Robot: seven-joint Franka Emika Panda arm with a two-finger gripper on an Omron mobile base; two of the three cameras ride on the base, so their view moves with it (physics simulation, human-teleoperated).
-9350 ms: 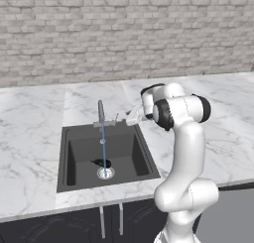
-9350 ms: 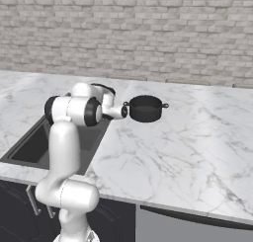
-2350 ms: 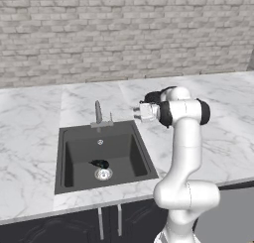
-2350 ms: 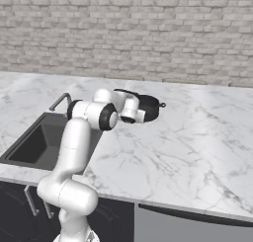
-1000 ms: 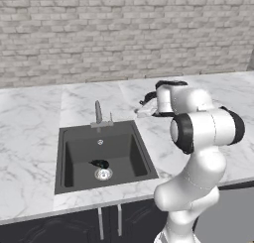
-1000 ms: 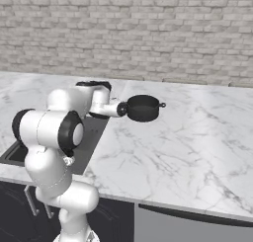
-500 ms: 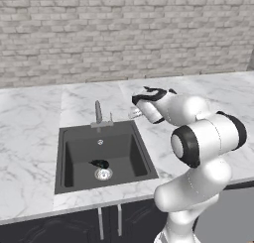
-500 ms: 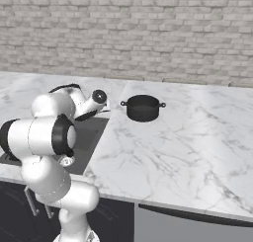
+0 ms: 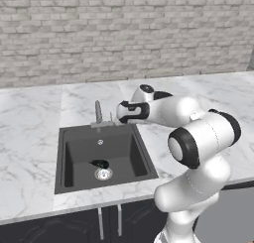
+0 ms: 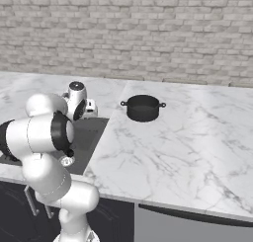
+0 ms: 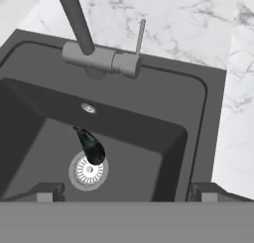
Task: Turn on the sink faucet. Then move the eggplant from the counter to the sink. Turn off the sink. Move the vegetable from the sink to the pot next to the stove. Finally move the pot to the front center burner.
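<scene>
The eggplant [image 11: 91, 144] is small and dark, and it lies on the floor of the dark grey sink [image 11: 163, 88], its end touching the round silver drain [image 11: 88, 171]; from the left base it is the eggplant [image 9: 100, 163] in the sink [image 9: 144, 155]. No water runs from the sink faucet [image 11: 99, 57], whose thin lever [image 11: 140, 36] stands upright. My gripper [image 11: 126, 193] hangs open above the sink's right rim, close to the faucet [image 9: 98, 112], with nothing between its fingertips [image 11: 47, 192]. It shows as the gripper [image 9: 118, 114] over the white marble counter [image 9: 34, 138]. The pot is in view; the stove is out of view.
A black two-handled pot [image 10: 143, 107] stands on the counter [image 10: 188, 137] right of the sink [image 10: 91, 130]. A brick wall [image 9: 124, 33] runs behind. My own bulky elbow [image 9: 198, 138] hangs over the counter's front right of the basin.
The hand has swung left from near the black pot and tipped down over the sink's right rim. The elbow has dropped forward. The eggplant has stayed put, and the jaws have stayed wide.
</scene>
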